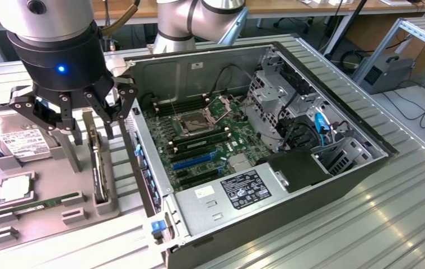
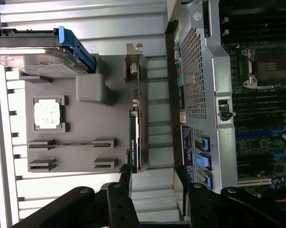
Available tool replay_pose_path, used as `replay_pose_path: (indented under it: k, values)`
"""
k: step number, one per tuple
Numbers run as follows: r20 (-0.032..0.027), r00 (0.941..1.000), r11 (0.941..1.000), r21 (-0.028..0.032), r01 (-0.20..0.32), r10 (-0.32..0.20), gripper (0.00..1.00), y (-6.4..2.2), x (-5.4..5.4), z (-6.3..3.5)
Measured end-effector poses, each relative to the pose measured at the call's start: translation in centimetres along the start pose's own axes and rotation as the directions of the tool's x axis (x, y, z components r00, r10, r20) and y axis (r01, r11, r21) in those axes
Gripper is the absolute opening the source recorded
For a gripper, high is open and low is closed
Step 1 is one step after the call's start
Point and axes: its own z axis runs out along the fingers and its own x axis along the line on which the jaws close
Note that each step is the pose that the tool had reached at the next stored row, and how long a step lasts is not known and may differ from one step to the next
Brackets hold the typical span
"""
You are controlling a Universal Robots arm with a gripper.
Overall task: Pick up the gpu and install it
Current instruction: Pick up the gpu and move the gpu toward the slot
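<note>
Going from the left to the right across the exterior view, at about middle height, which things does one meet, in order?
hard drive → gpu, standing on its edge → motherboard inside the open case → silver drive cage → blue cable

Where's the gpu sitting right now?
At the exterior view's left, the gpu stands on edge in the gray holder, between the hard drive and the computer case, by the open claw.

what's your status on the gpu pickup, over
Pincer open, poised above the gpu. Gpu on edge in the grey holder, not gripped. Computer case wall close alongside.
</note>
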Motion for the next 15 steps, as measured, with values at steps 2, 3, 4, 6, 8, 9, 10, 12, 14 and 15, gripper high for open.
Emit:
replay_pose_path:
  k: [2,3,4,6,8,9,10,12,14,15]
  values:
    - [0.0,1.0,1.0,0.0,0.0,0.0,0.48,0.0,0.0,0.04]
    - [0.0,1.0,1.0,0.0,0.0,0.0,0.48,0.0,0.0,0.08]
    - [0.0,1.0,1.0,0.0,0.0,0.0,0.48,0.0,0.0,0.09]
    - [0.0,1.0,1.0,0.0,0.0,0.0,0.48,0.0,0.01,0.14]
    - [0.0001,1.0,1.0,0.0,0.0,0.0,0.48,-0.01,0.01,0.19]
    - [0.0,1.0,1.0,0.0,0.0,0.0,0.48,-0.01,0.01,0.21]
    - [0.0,1.0,1.0,0.0,0.0,0.0,0.48,-0.01,0.01,0.23]
    - [0.0,1.0,1.0,0.0,0.0,0.0,0.48,-0.01,0.01,0.27]
    - [0.0,1.0,1.0,0.0,0.0,0.0,0.48,-0.01,0.01,0.31]
    - [0.0,1.0,1.0,0.0,0.0,0.0,0.48,-0.01,0.01,0.34]
